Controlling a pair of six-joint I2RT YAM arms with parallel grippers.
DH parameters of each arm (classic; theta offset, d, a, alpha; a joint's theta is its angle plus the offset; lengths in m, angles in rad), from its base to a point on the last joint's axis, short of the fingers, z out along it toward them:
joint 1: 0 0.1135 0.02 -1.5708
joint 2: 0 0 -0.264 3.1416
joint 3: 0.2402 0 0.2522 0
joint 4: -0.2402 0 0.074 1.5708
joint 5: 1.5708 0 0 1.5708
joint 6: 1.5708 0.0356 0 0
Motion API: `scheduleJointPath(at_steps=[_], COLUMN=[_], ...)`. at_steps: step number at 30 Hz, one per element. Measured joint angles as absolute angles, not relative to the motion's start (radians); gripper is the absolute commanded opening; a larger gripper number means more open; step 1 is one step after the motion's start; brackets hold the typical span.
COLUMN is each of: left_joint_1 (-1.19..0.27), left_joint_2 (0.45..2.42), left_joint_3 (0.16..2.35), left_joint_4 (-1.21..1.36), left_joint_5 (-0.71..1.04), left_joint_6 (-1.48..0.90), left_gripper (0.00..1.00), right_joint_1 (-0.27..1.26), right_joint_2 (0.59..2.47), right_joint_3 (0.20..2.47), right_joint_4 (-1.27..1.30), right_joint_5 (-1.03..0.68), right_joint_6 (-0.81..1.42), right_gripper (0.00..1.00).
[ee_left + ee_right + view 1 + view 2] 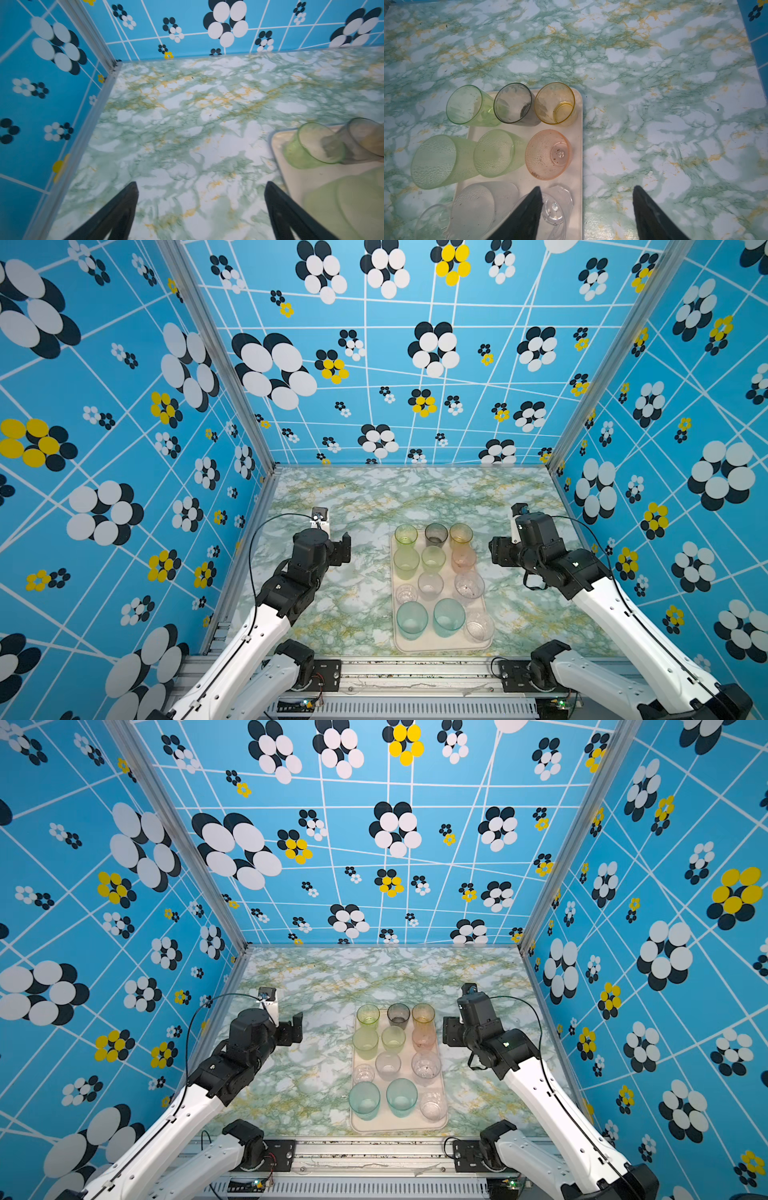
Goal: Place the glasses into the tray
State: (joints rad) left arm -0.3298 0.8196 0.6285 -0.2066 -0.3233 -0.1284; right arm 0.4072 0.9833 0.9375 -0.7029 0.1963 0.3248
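Marbled worktop [353, 497] holds tray [440, 649]; glasses [432, 558] inside, between left pincer [201, 184] and right pincer [586, 187]; both gape empty; right nearer.

White forearm shells [232, 659], black joint housings [309, 543]. Thin black cables [250, 564] looping alongside. Black tapered end effector fingers [116, 212].

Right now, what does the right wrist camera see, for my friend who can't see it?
A pale tray holds rows: green glass, grey glass, amber glass; then two pale green glasses and a pink glass; then clear glasses. It sits on a green marbled table. Two black fingers are open, holding nothing.
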Motion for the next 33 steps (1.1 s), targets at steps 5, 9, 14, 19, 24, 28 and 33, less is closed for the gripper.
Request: scheduleJointPath(at_steps=[5, 9, 14, 19, 24, 28, 33], left_joint_1=[-0.167, -0.136, -0.130, -0.130, -0.130, -0.111, -0.109], left_joint_2=[0.938, 1.059, 1.219, 1.349, 1.471, 1.498, 1.538], left_joint_3=[0.449, 0.330, 0.315, 0.317, 0.324, 0.315, 0.305], left_joint_4=[0.072, 0.300, 0.522, 0.709, 0.860, 0.939, 1.016], left_joint_5=[-0.323, -0.327, -0.334, -0.321, -0.260, -0.194, -0.147], left_joint_6=[-0.124, -0.091, -0.032, 0.003, 0.028, 0.031, 0.048], left_gripper=[0.99, 0.99, 0.99, 0.99, 0.99, 0.99, 0.99], right_joint_1=[0.371, 0.353, 0.294, 0.205, 0.160, 0.152, 0.148], right_joint_2=[1.031, 1.058, 1.091, 1.088, 1.040, 1.016, 1.016], right_joint_3=[0.920, 0.907, 0.883, 0.824, 0.725, 0.675, 0.672], right_joint_4=[-0.649, -0.597, -0.522, -0.448, -0.345, -0.275, -0.216], right_joint_5=[0.196, 0.196, 0.198, 0.212, 0.257, 0.300, 0.337], right_joint_6=[0.324, 0.318, 0.306, 0.289, 0.265, 0.246, 0.235], right_gripper=[0.71, 0.72, 0.72, 0.72, 0.73, 0.73, 0.74])
